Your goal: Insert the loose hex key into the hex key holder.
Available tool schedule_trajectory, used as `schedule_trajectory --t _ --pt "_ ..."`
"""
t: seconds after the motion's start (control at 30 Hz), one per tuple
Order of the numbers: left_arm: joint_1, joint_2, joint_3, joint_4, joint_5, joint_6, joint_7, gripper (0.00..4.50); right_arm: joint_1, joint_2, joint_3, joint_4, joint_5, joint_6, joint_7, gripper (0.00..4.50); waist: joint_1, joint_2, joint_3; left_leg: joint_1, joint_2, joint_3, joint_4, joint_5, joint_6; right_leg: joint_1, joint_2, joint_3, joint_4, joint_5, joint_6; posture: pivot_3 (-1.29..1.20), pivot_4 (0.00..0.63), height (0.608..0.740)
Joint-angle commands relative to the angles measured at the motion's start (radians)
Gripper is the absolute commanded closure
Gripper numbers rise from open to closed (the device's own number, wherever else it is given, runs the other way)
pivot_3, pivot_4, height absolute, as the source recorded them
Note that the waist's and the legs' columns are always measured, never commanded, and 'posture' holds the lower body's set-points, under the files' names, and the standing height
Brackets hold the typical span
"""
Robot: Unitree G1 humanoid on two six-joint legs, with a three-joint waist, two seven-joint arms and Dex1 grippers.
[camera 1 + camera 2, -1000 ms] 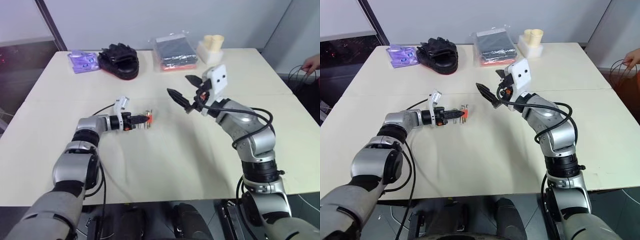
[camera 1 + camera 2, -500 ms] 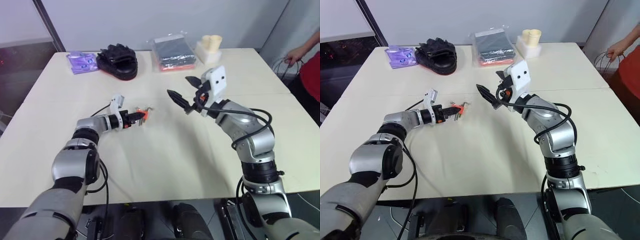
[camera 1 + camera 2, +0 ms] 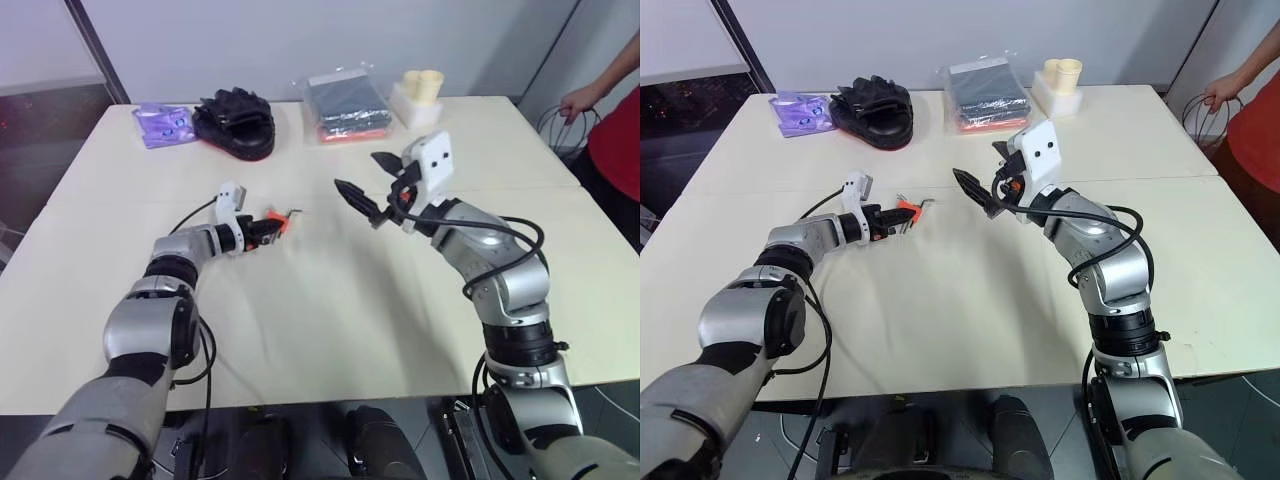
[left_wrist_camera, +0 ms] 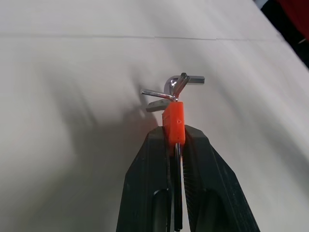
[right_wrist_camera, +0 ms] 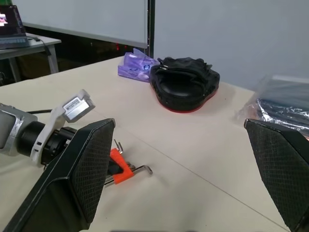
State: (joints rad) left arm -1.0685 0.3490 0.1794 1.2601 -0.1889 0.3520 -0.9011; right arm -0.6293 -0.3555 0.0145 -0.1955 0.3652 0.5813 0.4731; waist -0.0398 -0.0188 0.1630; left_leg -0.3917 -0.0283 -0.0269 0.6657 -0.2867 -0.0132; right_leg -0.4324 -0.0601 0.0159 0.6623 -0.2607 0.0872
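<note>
Left of centre, left gripper [image 4: 176,140] clamps holder [image 4: 174,121], prongs toward right gripper [image 3: 362,183]; right spread wide, empty.

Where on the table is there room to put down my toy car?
The near half of the table, between the two arms, is bare. So is the right side past the right pincer. It is crowded along the far edge: purple bag, black mitt, wrapped packs, cups.

Bright even light, soft shadows, sharp
</note>
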Motion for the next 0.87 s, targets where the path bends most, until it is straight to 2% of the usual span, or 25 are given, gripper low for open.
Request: schedule_trajectory --t 0.03,0.2,0.23,0.4,0.53,0.63,0.73,0.87 --pt "0.005 0.018 -0.011 0.009 0.028 -0.028 0.0 2.76 -0.016 0.002 -0.014 -0.031 -0.002 -0.029 0.001 0.0 0.001 0.0 0.0 0.0 0.0 0.0 0.0 0.0 0.0 0.0 0.0 0.0 0.0 0.0 0.0 0.0 0.15 0.74" --pt "0.005 0.023 -0.014 0.012 0.034 -0.026 -0.005 0.3 -0.01 0.005 -0.013 -0.035 -0.004 -0.029 -0.002 0.0 0.0 0.0 0.0 0.001 0.0 0.0 0.0 0.0 0.0 0.001 0.0 0.0 0.0 0.0 0.0 0.0 0.15 0.74" --pt "0.006 0.027 -0.017 0.012 0.039 -0.033 0.002 0.03 -0.009 0.006 -0.012 -0.037 -0.004 -0.028 -0.003 0.0 -0.001 0.0 0.0 0.001 0.0 0.0 0.0 0.0 0.0 0.001 0.0 0.0 0.0 0.0 0.0 0.0 0.15 0.74" --pt "0.021 0.091 -0.056 0.001 0.104 -0.149 0.034 0.03 0.003 0.001 -0.015 -0.051 -0.002 -0.021 -0.003 0.0 -0.006 0.0 0.0 0.002 0.0 0.0 0.0 0.0 0.0 0.001 0.0 0.0 0.0 0.0 0.0 0.0 0.15 0.74" --pt "0.035 0.157 -0.095 -0.038 0.148 -0.286 -0.022 0.03 0.024 -0.015 -0.021 -0.065 0.013 -0.006 0.015 0.0 -0.003 0.0 0.0 0.001 0.001 0.0 -0.001 0.0 0.0 -0.001 0.001 0.0 0.001 0.0 0.0 0.0 0.15 0.74" --pt "0.062 0.201 -0.096 -0.111 0.141 -0.382 -0.093 0.03 0.06 -0.059 -0.028 -0.089 0.089 0.064 0.099 0.0 0.009 0.0 0.0 -0.001 0.001 0.0 -0.001 0.0 0.0 -0.001 -0.001 0.0 0.0 0.0 0.0 0.0 0.15 0.74" --pt "0.112 0.222 -0.077 -0.223 0.096 -0.375 -0.167 0.03 0.104 -0.123 -0.031 -0.101 0.124 0.097 0.175 0.0 0.03 0.0 0.0 -0.002 0.0 0.0 -0.001 0.0 0.0 0.0 -0.002 0.0 -0.004 0.0 0.0 0.0 0.15 0.74" --pt "0.223 0.244 -0.052 -0.438 0.036 -0.308 -0.191 0.03 0.147 -0.208 -0.028 -0.083 0.128 0.102 0.255 0.0 0.029 0.0 0.0 -0.002 -0.001 0.0 0.0 -0.001 0.002 0.003 -0.003 0.0 -0.01 0.001 0.001 0.0 0.15 0.74"
